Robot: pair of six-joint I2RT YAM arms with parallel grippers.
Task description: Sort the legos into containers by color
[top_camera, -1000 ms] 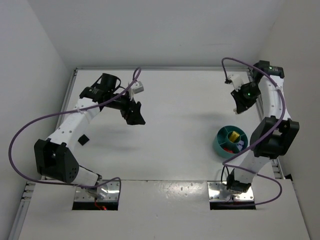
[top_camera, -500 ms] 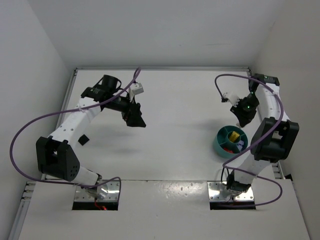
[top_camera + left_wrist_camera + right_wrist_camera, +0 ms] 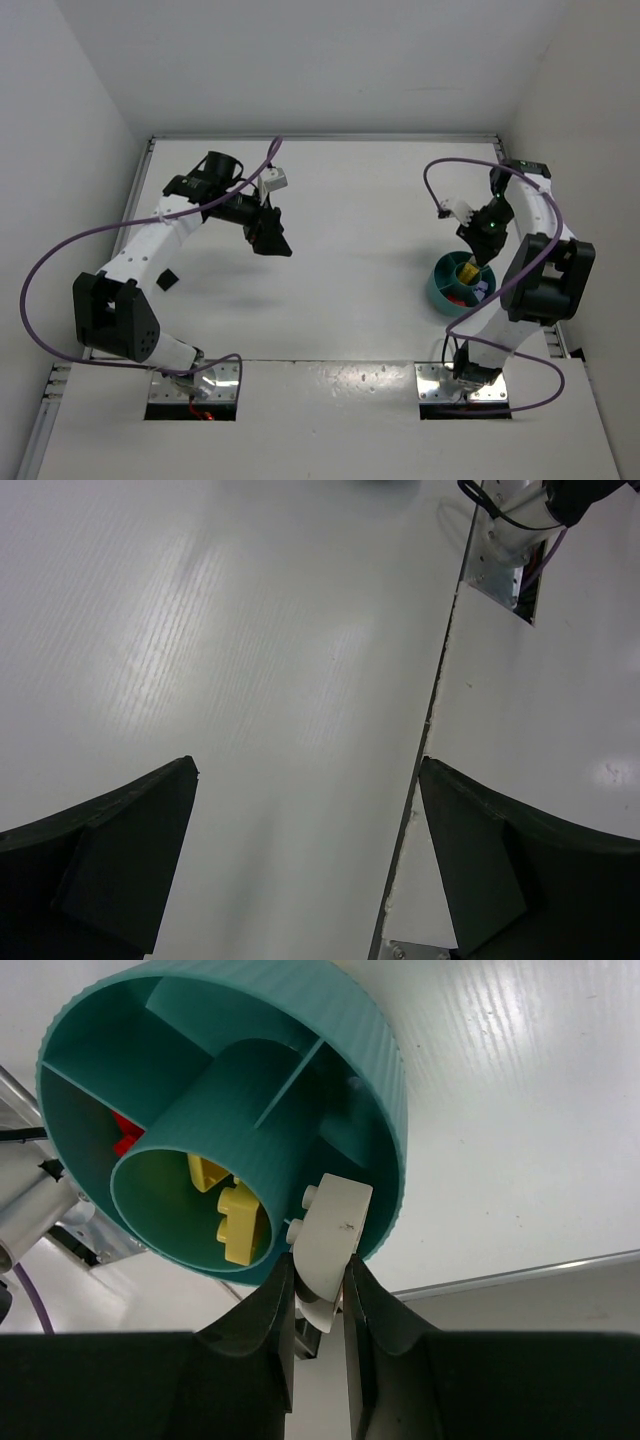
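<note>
Right arm: reaches up its side of the counter (image 3: pixel 360 220) and folds back; right hand (image 3: pixel 482 250) hangs over the far rim of the bowl (image 3: pixel 440 283), pointing down.

Right wrist view: right hand (image 3: pixel 320 1265) is clamped on a white brick (image 3: pixel 330 1230).
- The brick's long axis runs from the fingers out toward the bowl (image 3: pixel 380 1090).
- Its studs face sideways, toward the central cup (image 3: pixel 200 1090).
- The brick is just above the bowl's rim; contact with the rim cannot be judged.
- Its near end is hidden between the fingers.

Bowl contents:
- Yellow bricks (image 3: pixel 240 1222) lie in the central cup.
- A red brick (image 3: pixel 125 1132) is in an outer compartment behind the cup and is mostly hidden by it.
- From the top view, a pale piece (image 3: pixel 483 290) lies in the right-hand compartment; its colour is too small to make out.

Left arm: elbow raised, forearm angled toward the counter's middle; left hand (image 3: pixel 270 232) is held above the surface.

Left wrist view: left hand (image 3: pixel 308 780) has its fingers spread wide, with nothing between them and only bare counter below. The fingers' bases are cut off by the frame's lower edge.

A black brick (image 3: pixel 166 280) lies on the counter just beside the left arm's lower link, well apart from the bowl. Its orientation is not readable.
</note>
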